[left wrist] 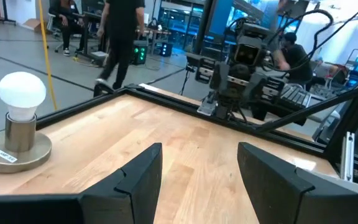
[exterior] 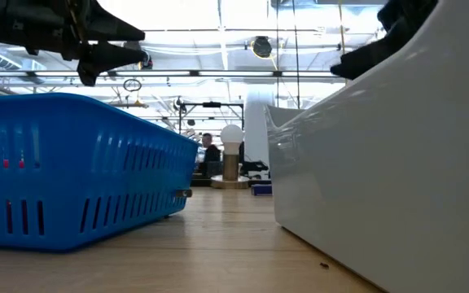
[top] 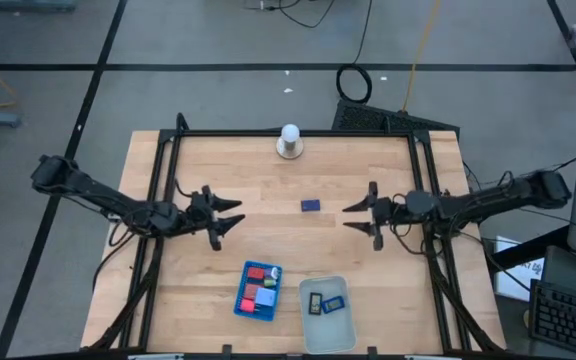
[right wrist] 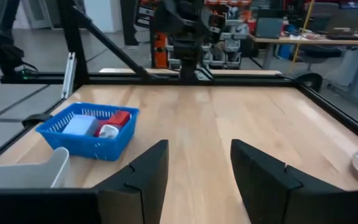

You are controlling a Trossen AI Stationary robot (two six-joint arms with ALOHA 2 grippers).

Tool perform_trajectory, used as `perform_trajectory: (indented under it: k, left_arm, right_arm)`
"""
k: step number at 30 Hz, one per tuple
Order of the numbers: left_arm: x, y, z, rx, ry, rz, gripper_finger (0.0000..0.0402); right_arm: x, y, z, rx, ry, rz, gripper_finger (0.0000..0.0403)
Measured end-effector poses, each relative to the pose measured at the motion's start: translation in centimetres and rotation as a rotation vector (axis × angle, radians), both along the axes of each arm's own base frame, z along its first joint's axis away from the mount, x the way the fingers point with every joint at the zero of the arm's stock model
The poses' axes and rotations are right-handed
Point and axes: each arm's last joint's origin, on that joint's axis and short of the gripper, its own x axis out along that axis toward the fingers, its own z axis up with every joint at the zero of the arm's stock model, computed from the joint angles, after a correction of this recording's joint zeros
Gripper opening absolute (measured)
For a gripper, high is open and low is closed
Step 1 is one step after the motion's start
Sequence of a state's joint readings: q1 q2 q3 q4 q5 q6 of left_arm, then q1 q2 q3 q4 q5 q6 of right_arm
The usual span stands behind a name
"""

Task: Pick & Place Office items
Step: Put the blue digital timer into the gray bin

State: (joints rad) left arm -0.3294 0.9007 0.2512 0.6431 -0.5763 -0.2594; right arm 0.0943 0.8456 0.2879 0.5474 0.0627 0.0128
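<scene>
One dark blue rectangle [top: 311,206] lies flat on the bare wood between both grippers; the low view shows it far off [exterior: 260,190]. Red and light blue pieces sit in the blue tray [top: 259,290] [right wrist: 89,134]. Dark and blue pieces lie in the clear tray [top: 327,310]. My left gripper [top: 230,217] [left wrist: 197,174] hovers open to the table's left of the rectangle, pointing right. My right gripper [top: 353,215] [right wrist: 197,174] hovers open on the rectangle's right, pointing left. Both are above the table and touch nothing.
A white ball on a round base [top: 289,141] [left wrist: 20,118] stands near the far edge's middle. The blue tray [exterior: 72,171] and the clear tray [exterior: 397,163] sit side by side at the near edge. A black frame [top: 158,180] borders the table. People show in the room beyond.
</scene>
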Motion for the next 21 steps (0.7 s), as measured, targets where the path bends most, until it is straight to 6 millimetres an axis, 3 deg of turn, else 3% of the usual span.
perform_trajectory:
  k: [14,21]
  left_arm:
    - [2.5,-0.1,-2.3,0.133,0.057,0.009,0.0212]
    - [4.9,-0.4,-1.9,0.12,0.036,-0.043,0.0212]
  right_arm:
    - [-3.5,-2.0,-0.3,0.005,-0.072,-0.103,0.0164]
    - [-4.7,-2.2,0.1,-0.012,-0.091,-0.12,0.0164]
